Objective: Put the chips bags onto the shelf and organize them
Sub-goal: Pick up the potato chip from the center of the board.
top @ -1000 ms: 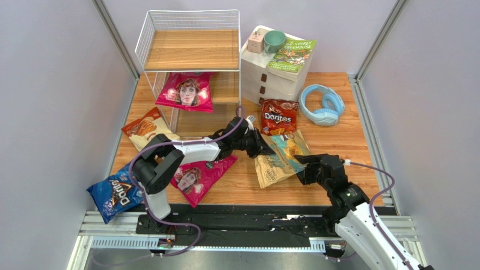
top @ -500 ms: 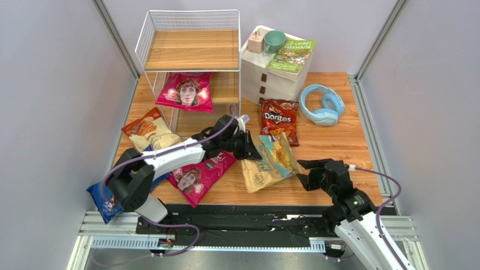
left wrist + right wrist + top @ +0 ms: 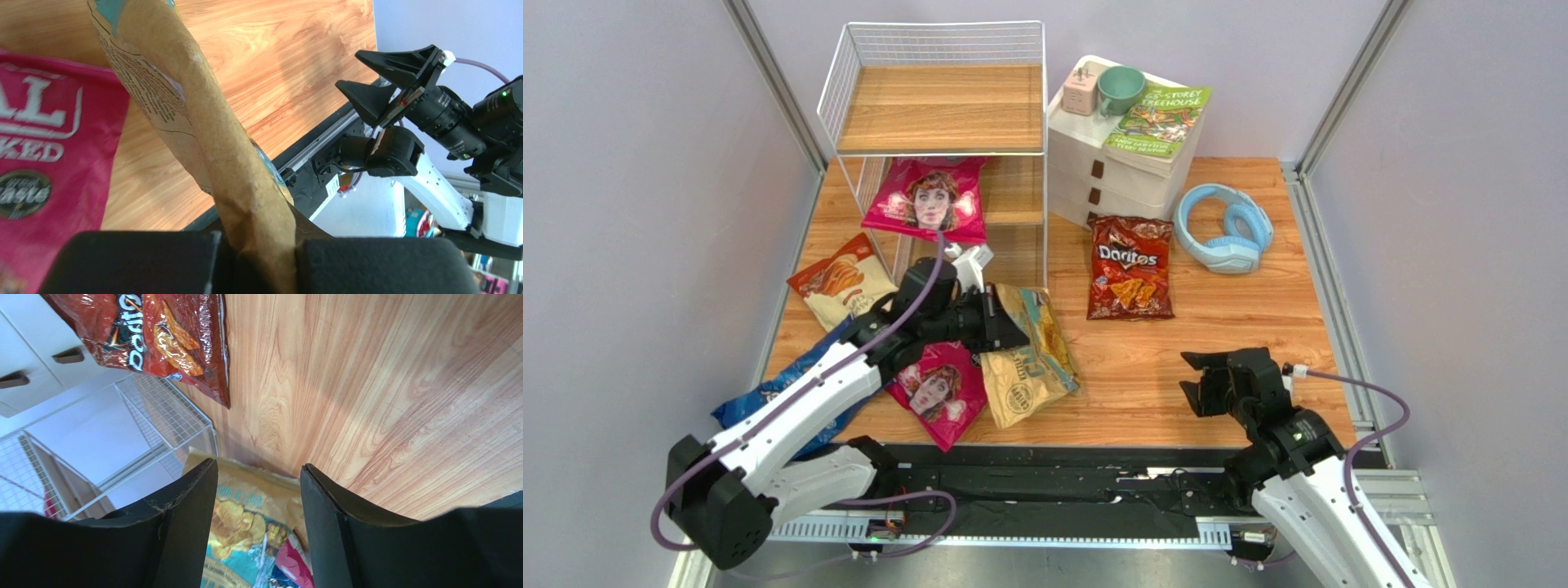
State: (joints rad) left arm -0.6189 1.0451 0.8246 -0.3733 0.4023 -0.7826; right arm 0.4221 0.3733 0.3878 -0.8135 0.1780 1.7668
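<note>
My left gripper (image 3: 999,326) is shut on the top edge of the tan-and-teal chips bag (image 3: 1028,365), which hangs tilted over the table in front of the shelf (image 3: 940,110). In the left wrist view the bag (image 3: 184,110) is pinched between the jaws of that gripper (image 3: 258,260). One magenta bag (image 3: 928,196) lies on the shelf's middle tier. Another magenta bag (image 3: 936,392) lies on the table under the left arm. The orange-and-cream bag (image 3: 840,282), blue Doritos (image 3: 768,410) and red Doritos (image 3: 1130,263) lie on the table. My right gripper (image 3: 1210,382) hovers open and empty at the near right.
A white drawer unit (image 3: 1118,165) stands right of the shelf with a green book (image 3: 1158,120), a green cup (image 3: 1122,88) and a small pink box on it. Blue headphones (image 3: 1225,229) lie at the back right. Grey walls close both sides.
The left arm has carried the tan-and-teal bag leftward, from beside the red Doritos to in front of the shelf. The right gripper has drawn back a little toward the near edge.
</note>
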